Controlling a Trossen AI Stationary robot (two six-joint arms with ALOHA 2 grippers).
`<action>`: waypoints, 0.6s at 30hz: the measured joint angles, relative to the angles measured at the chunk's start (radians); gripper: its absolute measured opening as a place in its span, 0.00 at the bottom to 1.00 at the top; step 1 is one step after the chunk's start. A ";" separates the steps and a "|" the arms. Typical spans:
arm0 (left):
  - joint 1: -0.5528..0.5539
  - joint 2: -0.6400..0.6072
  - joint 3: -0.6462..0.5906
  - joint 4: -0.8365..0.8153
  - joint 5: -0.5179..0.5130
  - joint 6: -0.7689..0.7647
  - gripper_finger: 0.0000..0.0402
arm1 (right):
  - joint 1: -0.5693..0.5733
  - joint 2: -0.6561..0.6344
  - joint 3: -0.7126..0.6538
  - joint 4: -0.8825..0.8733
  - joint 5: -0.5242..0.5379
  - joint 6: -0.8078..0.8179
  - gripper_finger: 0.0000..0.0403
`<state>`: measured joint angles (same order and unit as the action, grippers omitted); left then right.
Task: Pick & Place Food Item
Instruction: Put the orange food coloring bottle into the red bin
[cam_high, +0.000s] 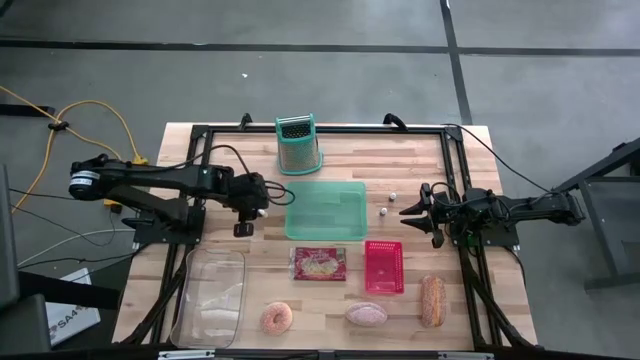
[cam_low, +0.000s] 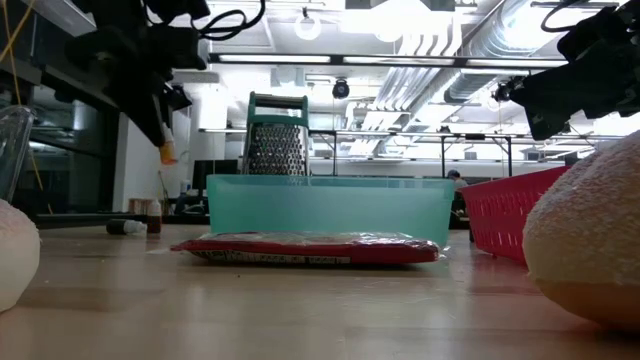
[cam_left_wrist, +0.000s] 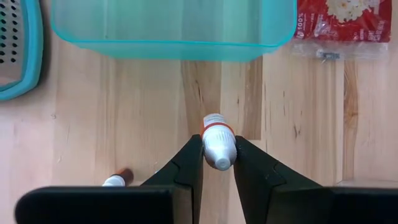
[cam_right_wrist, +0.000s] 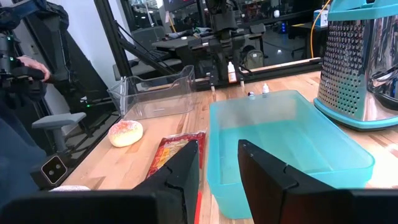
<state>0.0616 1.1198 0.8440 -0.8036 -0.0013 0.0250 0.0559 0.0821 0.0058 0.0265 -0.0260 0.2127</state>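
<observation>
Front worktop (cam_high: 150, 300) edge, left to right: clear tray (cam_high: 210, 297), doughnut (cam_high: 276, 319), pink pastry (cam_high: 366, 314), bread roll (cam_high: 432, 301), laid out for picking. Left pincer (cam_high: 243, 229), raised beside teal bin (cam_high: 326, 209), clamped small white bottle (cam_left_wrist: 218, 145), seemingly for transfer. Right pincer (cam_high: 411, 215) waited right of bin, fingers parted, empty.

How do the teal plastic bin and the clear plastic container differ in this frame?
The teal plastic bin is tinted and translucent and sits mid-table below the metal grater; the clear plastic container is colourless and lies at the table's near-left corner, beside the glazed donut. The bin looks squarer, the container longer and narrower. Both are open-topped and empty.
</observation>
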 joint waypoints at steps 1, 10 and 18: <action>0.000 0.000 0.000 0.000 0.000 -0.002 0.16 | 0.000 0.000 0.000 0.000 0.000 0.000 0.25; 0.000 0.001 0.000 0.040 0.000 -0.026 0.16 | 0.000 0.000 0.000 0.000 0.000 0.000 0.25; 0.000 0.041 0.001 0.175 0.000 -0.047 0.17 | 0.000 0.000 0.000 0.000 0.000 0.000 0.25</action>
<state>0.0616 1.1610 0.8448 -0.6289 -0.0013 -0.0218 0.0560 0.0822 0.0056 0.0265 -0.0261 0.2127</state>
